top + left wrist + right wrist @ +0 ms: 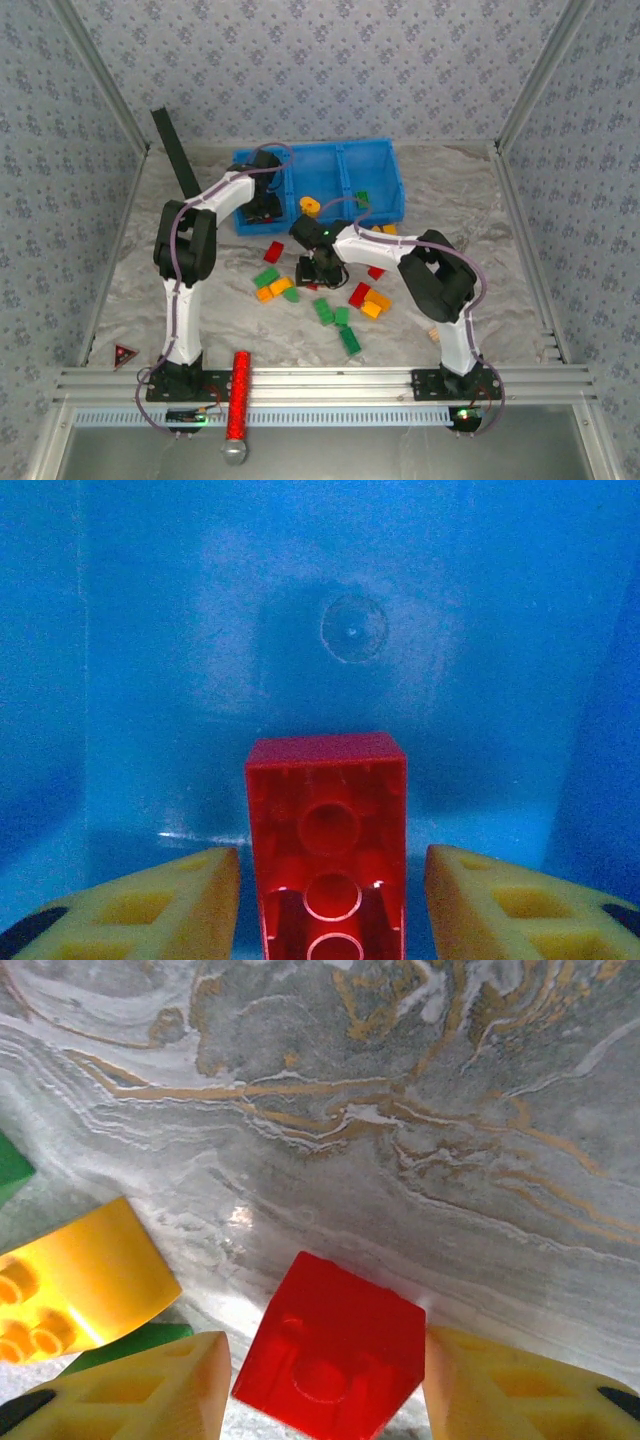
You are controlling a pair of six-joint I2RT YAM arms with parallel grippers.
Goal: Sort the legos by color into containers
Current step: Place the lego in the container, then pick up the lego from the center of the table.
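Inside the blue bin [330, 152], over its left compartment, my left gripper [262, 205] stands open. A red brick [327, 810] sits hollow side up between its yellow fingers [190, 900], with a clear gap on each side and the bin floor [350, 630] beyond. My right gripper [318, 268] is low over the middle of the table, closing on a tilted red brick [335, 1345]. Loose legos lie around it: red [273, 250], green [266, 277], orange [272, 290], green [350, 340], red [359, 294], orange [376, 303]. A round orange piece [309, 206] lies at the bin's front wall.
An orange brick [85, 1280] and a green one [130, 1338] lie just left of the right fingers. A green brick [362, 197] shows in the bin's right part. A tan block [434, 334], a long red bar [240, 395] and a black strip [175, 150] lie at the edges.
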